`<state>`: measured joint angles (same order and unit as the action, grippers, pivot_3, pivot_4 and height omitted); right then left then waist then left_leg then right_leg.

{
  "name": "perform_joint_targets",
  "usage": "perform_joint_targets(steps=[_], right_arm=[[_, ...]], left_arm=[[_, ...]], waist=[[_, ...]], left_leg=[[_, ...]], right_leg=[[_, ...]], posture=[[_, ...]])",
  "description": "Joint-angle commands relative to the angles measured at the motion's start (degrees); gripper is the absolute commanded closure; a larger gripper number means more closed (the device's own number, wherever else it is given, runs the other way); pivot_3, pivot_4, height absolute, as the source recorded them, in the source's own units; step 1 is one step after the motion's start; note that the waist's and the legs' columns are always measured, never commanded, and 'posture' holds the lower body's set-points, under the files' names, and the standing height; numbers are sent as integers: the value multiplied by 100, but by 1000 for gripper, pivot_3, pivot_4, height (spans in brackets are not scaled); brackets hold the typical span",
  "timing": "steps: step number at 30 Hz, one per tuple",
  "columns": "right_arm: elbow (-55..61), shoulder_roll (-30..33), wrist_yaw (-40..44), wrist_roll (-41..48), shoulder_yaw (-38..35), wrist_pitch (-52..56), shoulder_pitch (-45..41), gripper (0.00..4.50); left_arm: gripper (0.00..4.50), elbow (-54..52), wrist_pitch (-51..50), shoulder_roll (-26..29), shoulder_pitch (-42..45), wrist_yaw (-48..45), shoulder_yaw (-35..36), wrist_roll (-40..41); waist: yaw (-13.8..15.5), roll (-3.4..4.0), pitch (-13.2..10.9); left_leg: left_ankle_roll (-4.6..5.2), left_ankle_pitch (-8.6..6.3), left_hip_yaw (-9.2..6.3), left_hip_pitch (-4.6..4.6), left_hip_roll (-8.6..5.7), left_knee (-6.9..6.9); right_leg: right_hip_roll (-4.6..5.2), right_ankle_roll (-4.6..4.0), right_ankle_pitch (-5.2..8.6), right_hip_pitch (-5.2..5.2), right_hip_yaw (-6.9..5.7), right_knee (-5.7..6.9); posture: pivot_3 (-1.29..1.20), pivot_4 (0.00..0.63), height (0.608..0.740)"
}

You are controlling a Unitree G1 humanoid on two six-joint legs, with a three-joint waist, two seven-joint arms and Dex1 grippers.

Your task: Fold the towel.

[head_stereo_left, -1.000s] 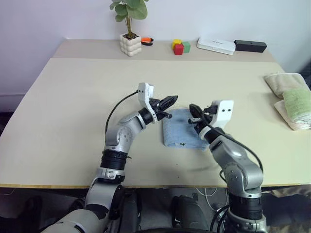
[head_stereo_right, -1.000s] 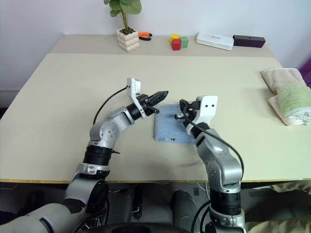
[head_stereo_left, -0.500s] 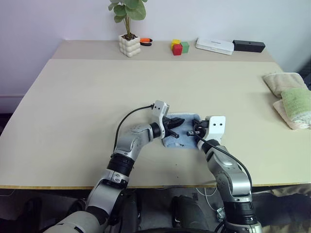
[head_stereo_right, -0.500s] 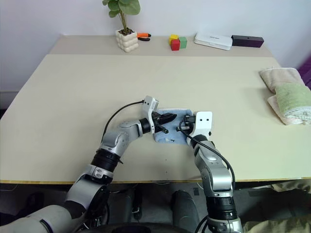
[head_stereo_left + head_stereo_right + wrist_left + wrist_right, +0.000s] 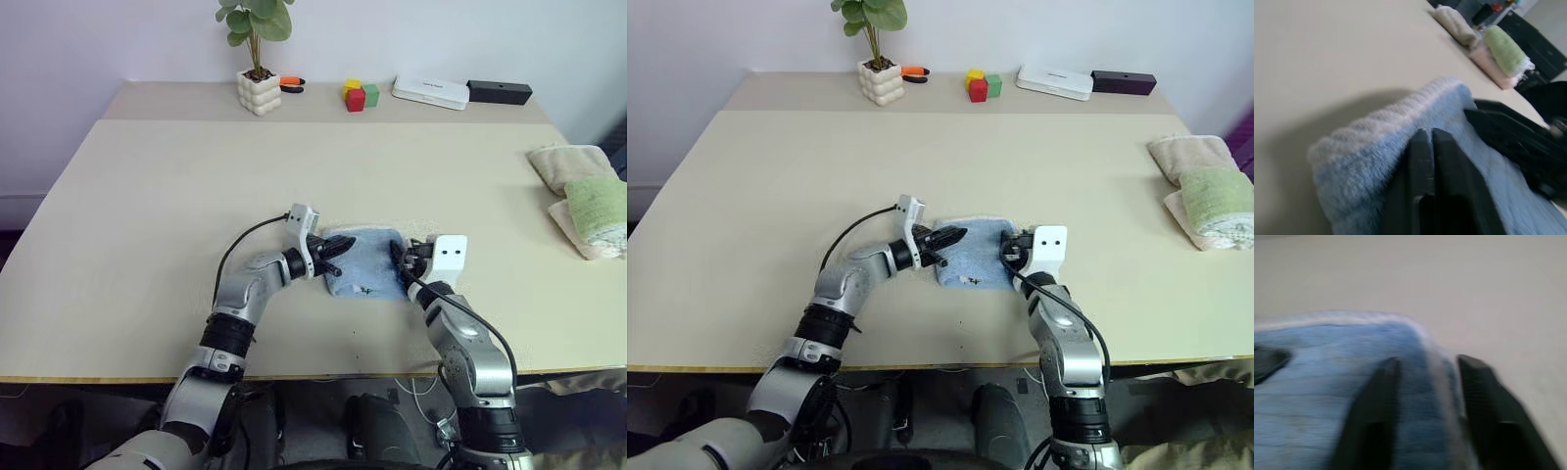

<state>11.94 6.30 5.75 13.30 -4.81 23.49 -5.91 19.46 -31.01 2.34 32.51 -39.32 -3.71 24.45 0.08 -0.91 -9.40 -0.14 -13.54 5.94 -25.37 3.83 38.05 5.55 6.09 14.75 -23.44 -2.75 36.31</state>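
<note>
The towel's (image 5: 363, 262) dark printed figure is too small to read.

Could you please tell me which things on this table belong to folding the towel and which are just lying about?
Job in hand:
- folded light-blue terry cloth towel
- left tool
- right tool

Lying about:
- green folded towel
- beige folded towel
- potted plant in white pot
- red, yellow and green blocks
- flat white box
- long black box
</note>
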Motion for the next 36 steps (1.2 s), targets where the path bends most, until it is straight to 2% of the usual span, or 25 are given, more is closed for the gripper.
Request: perform_joint_targets(steps=[1, 2, 3, 6, 7, 9, 12, 18, 23, 28, 32, 36], right_arm=[[219, 98, 90, 225, -190, 184, -223, 632], [241, 153, 113, 264, -254, 256, -280, 112], [227, 227, 114, 335, -383, 369, -384, 0], [329, 282, 112, 1025, -867, 1075, -721, 0], [358, 287, 112, 1134, -927, 1207, -763, 0], [443, 199, 48, 1710, -1262, 1692, -880, 0], [623, 515, 34, 2693, -1830, 2897, -1026, 0], [785, 1236, 122, 3528, -2093, 4186, -1048, 0], [732, 1547, 85, 3638, -1985, 4780, -998, 0], [728, 1555, 69, 3642, -2009, 4906, -1027, 0], [689, 1209, 111, 3722, -1571, 5169, -920, 0], [775, 1006, 170, 3917, -1481, 5432, -876, 0]], left_arm=[[2689, -504, 12, 121, -112, -109, -138, -63], [2165, -570, 96, 174, -151, -77, -144, -144], [1675, -609, 254, 277, -157, -108, -163, -246], [152, -579, 568, 472, -59, -145, 47, -234], [65, -567, 608, 488, -47, -146, 71, -215], [65, -604, 726, 528, -18, -263, 108, -151], [65, -665, 781, 807, 111, -878, 340, 182], [65, -642, 744, 1342, 194, -1962, 670, 712], [65, -740, 640, 1896, 92, -2976, 772, 1043], [65, -721, 606, 1996, 88, -3143, 737, 1102], [65, -1089, 50, 2961, -88, -4234, 862, 1534], [65, -1125, -64, 3055, -66, -4133, 866, 1576]], waist=[[-1, 0, 0], [2, 0, 0], [3, 1, 0], [-1, 2, -1], [3, 3, -1], [17, 3, -2], [51, 4, -2], [21, 8, -3], [3, 8, -3], [40, 9, -4], [-81, 8, -5], [-93, 10, -2]], left_leg=[[0, 0, 0, 0, 0, 0], [0, 0, 0, 0, 0, 0], [0, 0, 0, 0, 0, 0], [0, 0, 1, -1, 0, 0], [0, 0, 1, -1, 1, 0], [0, 0, 0, -1, 2, -4], [0, 0, 1, -6, 1, -6], [1, -1, 2, -6, 3, -7], [1, -1, 3, -7, 2, -10], [1, -1, 3, -8, 1, -8], [1, -1, 3, -8, 7, -17], [1, -1, 3, -3, 9, -25]], right_leg=[[0, 0, 0, 0, 0, 0], [0, 0, 0, 0, 0, 0], [0, 0, 0, 0, 0, 0], [0, -1, 0, -2, 0, 0], [0, -1, 0, -3, 0, 1], [0, -1, 0, -4, 0, 1], [1, -1, -1, -5, -1, -2], [3, -16, 7, -7, -1, -3], [2, -10, 4, -10, -1, -3], [2, -12, 5, -8, 0, -5], [0, -11, 5, -15, -1, -5], [-2, -7, 3, -12, -1, -8]], posture=[[0, 150, 735], [0, 150, 735], [0, 150, 735], [0, 150, 735], [0, 150, 735], [0, 150, 735], [0, 150, 735], [0, 150, 735], [0, 150, 735], [0, 150, 735], [0, 150, 735], [0, 150, 735]])
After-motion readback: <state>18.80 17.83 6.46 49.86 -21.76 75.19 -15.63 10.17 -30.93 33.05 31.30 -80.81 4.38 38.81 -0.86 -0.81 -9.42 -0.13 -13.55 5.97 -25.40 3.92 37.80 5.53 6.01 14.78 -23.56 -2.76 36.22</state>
